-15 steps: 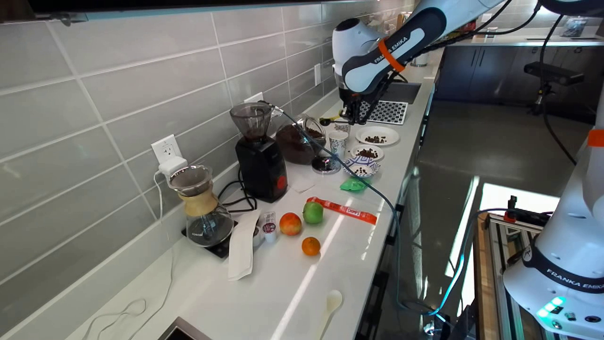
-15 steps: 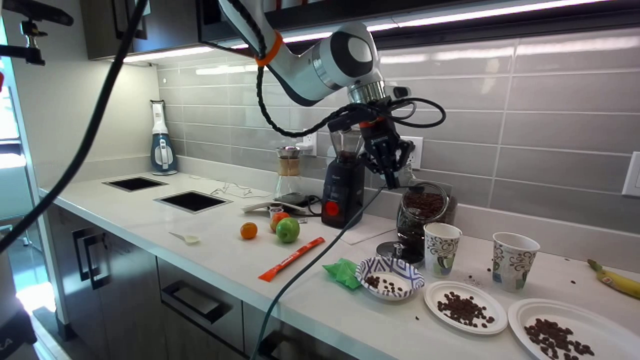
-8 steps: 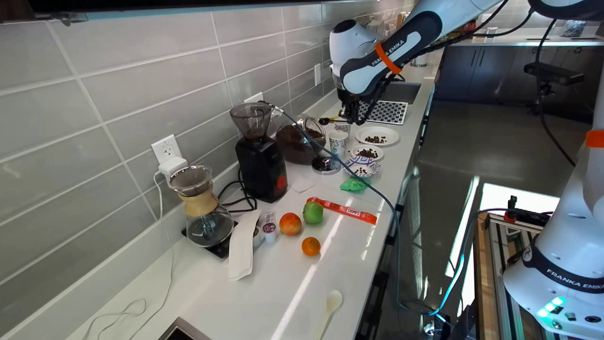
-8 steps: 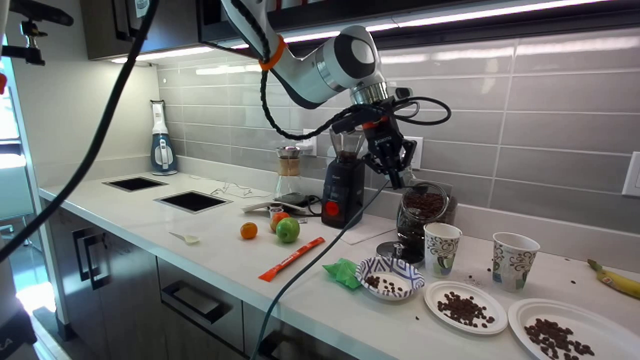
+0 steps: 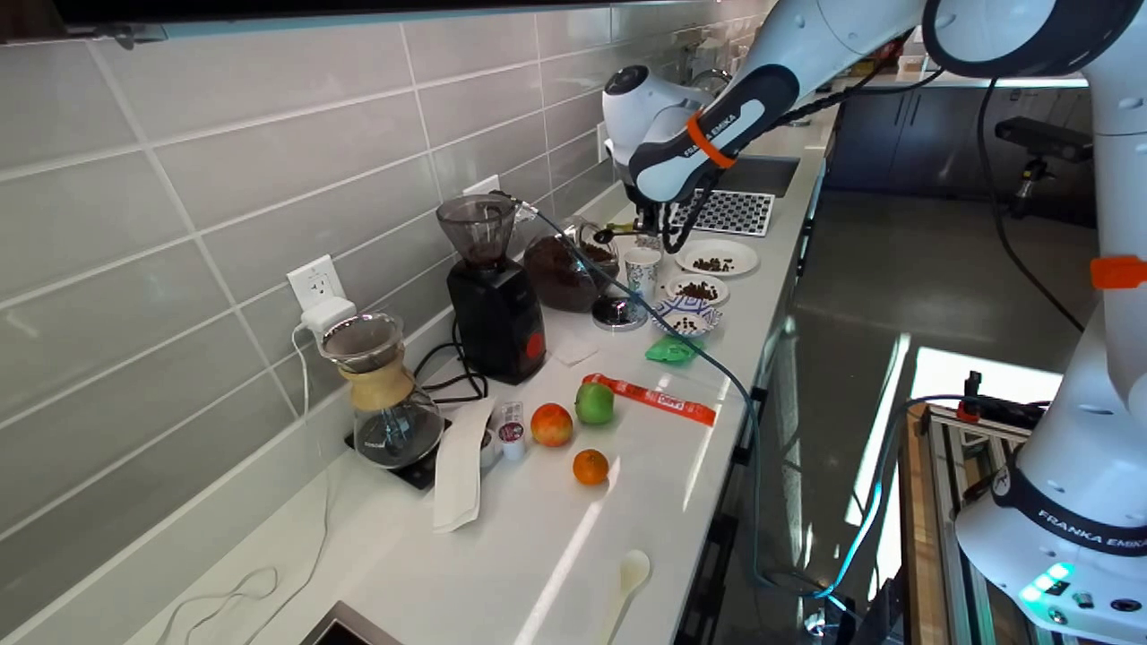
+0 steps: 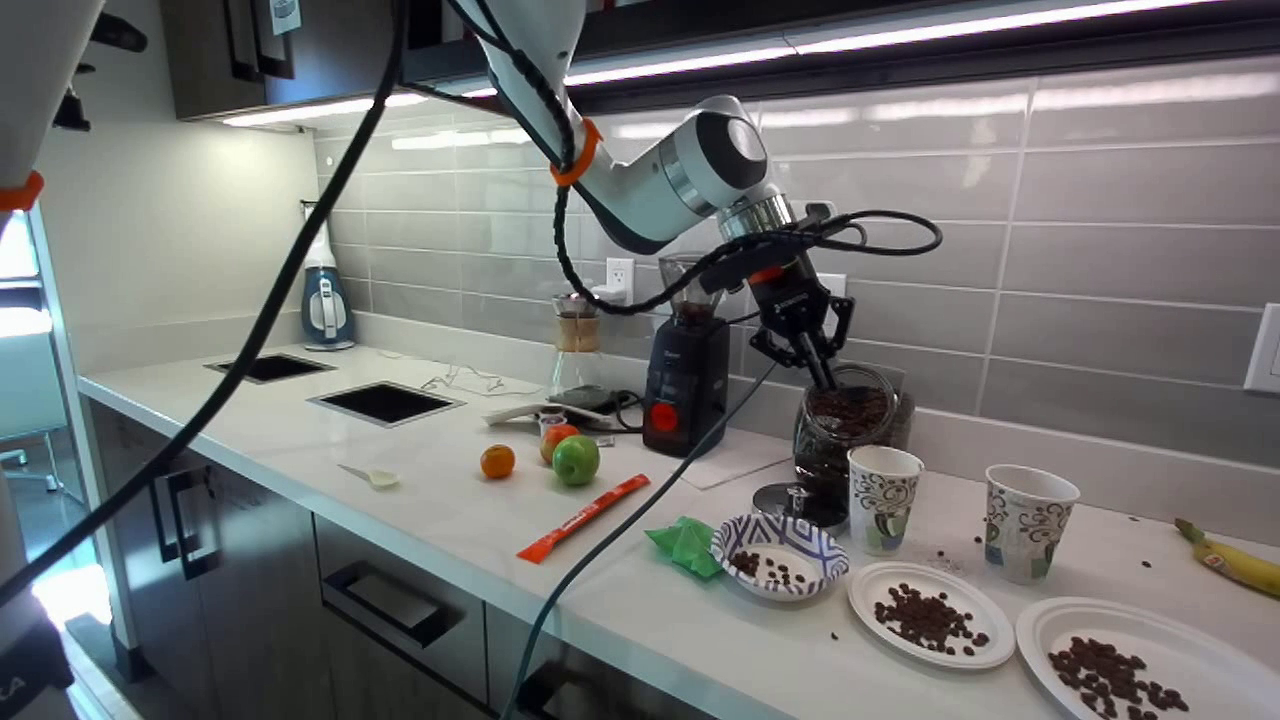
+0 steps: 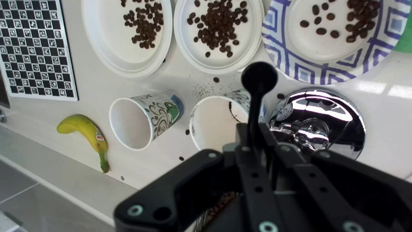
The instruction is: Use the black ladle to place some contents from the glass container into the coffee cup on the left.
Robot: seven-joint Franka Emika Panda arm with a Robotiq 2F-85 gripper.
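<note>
Wrist view: gripper (image 7: 253, 130) pinches black ladle (image 7: 258, 84) by handle, scoop end upper right of centre. Patterned cup (image 7: 156, 116) left of centre, second cup (image 7: 219, 120) mid-frame. In an exterior view, glass jar (image 6: 823, 458) with dark contents (image 6: 850, 408), right of centre.

Here's the arm (image 5: 842, 36), arched high off its base (image 5: 1004, 551), forearm (image 5: 762, 100) sloping down to a sharply bent wrist (image 6: 757, 216)! Below that, the gripper (image 6: 822, 372) hangs nose-down on a slant, and just look at the fingers (image 7: 251, 170): drawn together, side by side, clamped tight. Down on the base, a row of small lights (image 5: 1044, 582) glows pale green.
</note>
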